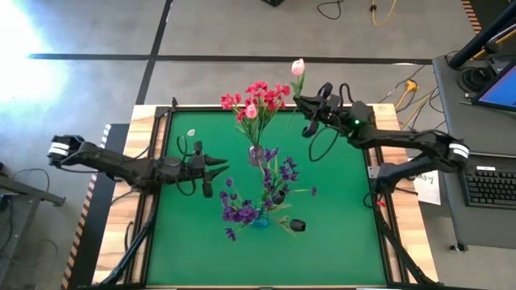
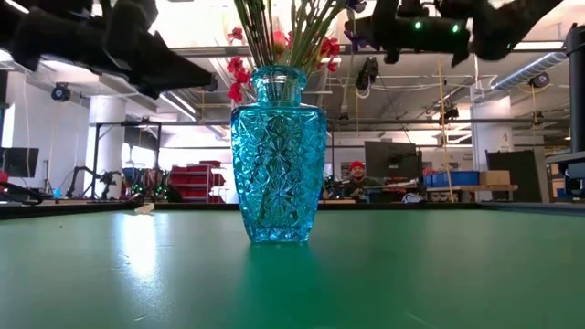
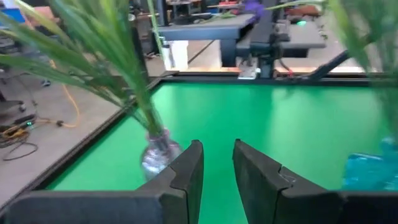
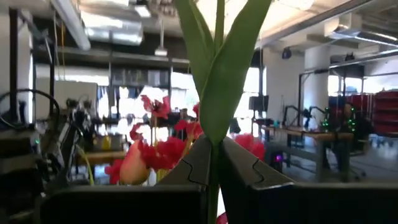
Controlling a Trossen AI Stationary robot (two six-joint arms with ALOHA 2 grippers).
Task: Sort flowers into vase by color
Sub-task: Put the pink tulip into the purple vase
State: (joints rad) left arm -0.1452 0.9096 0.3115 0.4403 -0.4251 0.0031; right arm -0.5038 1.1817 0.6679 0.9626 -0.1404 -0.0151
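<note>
A clear vase [image 1: 256, 153] at mid-table holds red flowers [image 1: 258, 98]. Nearer the front edge, a blue cut-glass vase [image 2: 277, 155] holds purple flowers [image 1: 242, 208]. A pale pink tulip [image 1: 297, 67] is held by my right gripper [image 1: 304, 103], which is shut on it near the table's far edge, right of the red blooms. My left gripper [image 1: 216, 167] hovers left of the clear vase [image 3: 158, 152], pointing toward the right. Its fingers [image 3: 193, 165] are slightly apart with nothing between them. My right gripper pinches the tulip's thin green stem [image 4: 215, 163] between its two fingers, just below where the long leaves [image 4: 217, 68] fork. The fingers come from the table's right side and lie across the stem. The tulip is lifted clear, bud [image 1: 297, 67] uppermost.
A dark tulip bloom leans out over the green mat right of the blue vase, and a tiny white bit [image 1: 191, 133] lies at the far left. A keyboard [image 1: 489, 185] and a laptop sit on a desk at the right. A person [image 2: 356, 171] sits far back in the room.
</note>
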